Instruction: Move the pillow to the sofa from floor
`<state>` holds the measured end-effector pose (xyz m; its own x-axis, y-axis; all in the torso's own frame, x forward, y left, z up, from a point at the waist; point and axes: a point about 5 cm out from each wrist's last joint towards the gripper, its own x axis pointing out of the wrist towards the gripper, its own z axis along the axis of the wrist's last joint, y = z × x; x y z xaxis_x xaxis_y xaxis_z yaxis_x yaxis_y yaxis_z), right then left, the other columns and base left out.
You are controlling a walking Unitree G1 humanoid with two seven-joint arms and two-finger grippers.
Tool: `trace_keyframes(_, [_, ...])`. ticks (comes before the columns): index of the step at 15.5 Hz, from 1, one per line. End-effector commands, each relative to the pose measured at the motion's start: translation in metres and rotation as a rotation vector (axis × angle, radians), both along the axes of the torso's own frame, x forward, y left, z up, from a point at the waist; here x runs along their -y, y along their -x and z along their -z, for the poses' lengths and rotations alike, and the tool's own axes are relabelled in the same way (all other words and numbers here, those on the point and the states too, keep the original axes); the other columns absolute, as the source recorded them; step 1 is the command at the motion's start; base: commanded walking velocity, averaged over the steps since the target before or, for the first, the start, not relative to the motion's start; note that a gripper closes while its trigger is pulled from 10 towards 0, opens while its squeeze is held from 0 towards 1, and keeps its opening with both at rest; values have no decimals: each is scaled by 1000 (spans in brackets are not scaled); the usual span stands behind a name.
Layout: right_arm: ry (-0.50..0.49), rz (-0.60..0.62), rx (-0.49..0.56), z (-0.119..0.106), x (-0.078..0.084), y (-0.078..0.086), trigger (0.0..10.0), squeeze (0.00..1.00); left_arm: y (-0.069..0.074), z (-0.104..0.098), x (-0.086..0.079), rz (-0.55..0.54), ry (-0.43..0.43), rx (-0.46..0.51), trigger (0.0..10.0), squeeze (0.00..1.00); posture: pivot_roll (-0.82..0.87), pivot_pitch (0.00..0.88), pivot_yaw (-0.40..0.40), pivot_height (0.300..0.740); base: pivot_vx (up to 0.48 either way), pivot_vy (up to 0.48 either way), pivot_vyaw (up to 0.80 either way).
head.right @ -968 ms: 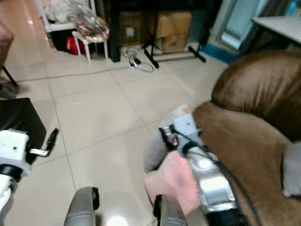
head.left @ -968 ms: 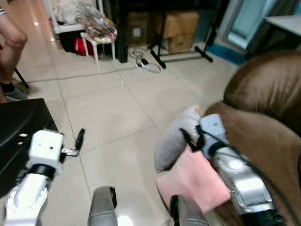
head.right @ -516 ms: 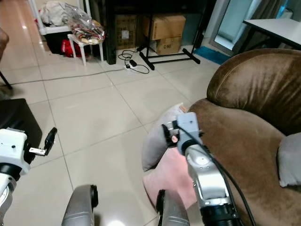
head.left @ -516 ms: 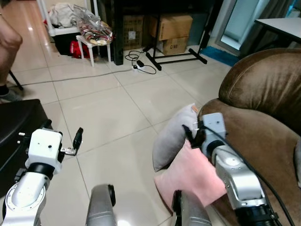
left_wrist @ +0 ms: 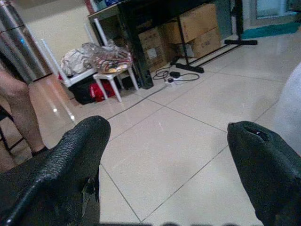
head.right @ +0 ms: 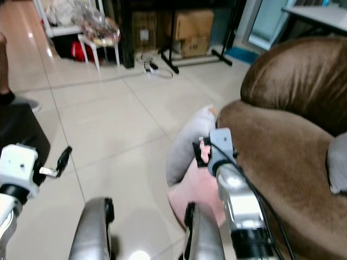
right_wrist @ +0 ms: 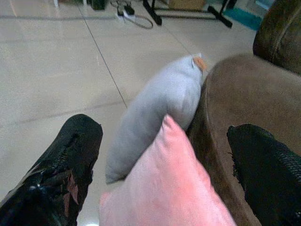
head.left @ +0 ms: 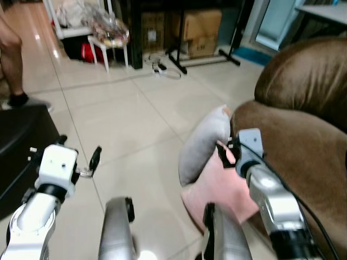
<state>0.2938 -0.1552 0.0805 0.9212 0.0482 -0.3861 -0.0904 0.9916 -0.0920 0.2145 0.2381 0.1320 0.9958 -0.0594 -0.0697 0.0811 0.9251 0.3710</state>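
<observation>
A pink pillow (head.left: 223,188) stands on the tiled floor, leaning on the brown sofa (head.left: 303,124). A grey pillow (head.left: 205,145) leans there too, just behind it. My right gripper (head.left: 224,154) hovers at the pink pillow's top edge, where the two pillows meet. In the right wrist view the right gripper (right_wrist: 162,132) is open, its fingers (right_wrist: 77,146) spread wide with the pink pillow's (right_wrist: 164,188) upper corner between them and the grey pillow (right_wrist: 150,108) beyond. My left gripper (head.left: 94,160) is open over bare tiles on the left, holding nothing.
A person's leg (head.left: 12,70) stands at the far left, beside a black object (head.left: 21,143) on the floor. Further back are a white stool with bags (head.left: 111,38), cardboard boxes (head.left: 203,30) and a cable with a power strip (head.left: 162,69). Another grey cushion (head.right: 339,170) lies on the sofa seat.
The whole view has shifted with the camera. The right gripper stays open at the pink pillow's top, a little lower against the grey pillow. The left arm has moved lower.
</observation>
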Motion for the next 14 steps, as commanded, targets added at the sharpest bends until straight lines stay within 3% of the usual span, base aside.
trace_keyframes(1, [6, 20, 22, -5, 3, -5, 10000, 0, -2, 1, 2, 13, -8, -15, 10000, 0, 31, 0, -70, 479, 0, 0, 0])
trace_keyframes(2, [-2, 18, 13, -4, 2, -9, 10000, 0, -4, 0, 2, 20, -8, -15, 10000, 0, 30, 0, -72, 479, 0, 0, 0])
trace_keyframes(3, [-20, 12, -7, -1, 1, -13, 10000, 1000, -6, 0, 5, 39, -8, -18, 10000, 0, 34, 0, -84, 479, 0, 0, 0])
trace_keyframes(6, [-67, 37, -20, 4, 4, -22, 10000, 1000, -8, 0, 10, 74, -1, -31, 10000, 0, 37, 0, -90, 479, 0, 0, 0])
trace_keyframes(7, [13, 81, -40, 11, 16, -32, 10000, 1000, -7, 2, 17, 148, -2, -65, 10000, 0, 44, 0, -87, 479, 0, 0, 0])
trace_keyframes(10, [79, 111, -55, 16, 27, -39, 10000, 1000, -4, -1, 18, 180, -8, -82, 10000, 0, 51, 24, -88, 479, 0, 0, 0])
trace_keyframes(14, [25, 234, -132, 33, 43, -41, 10000, 1000, 0, -7, 27, 285, 11, -117, 10000, 0, 60, 101, -62, 479, 0, 0, 0])
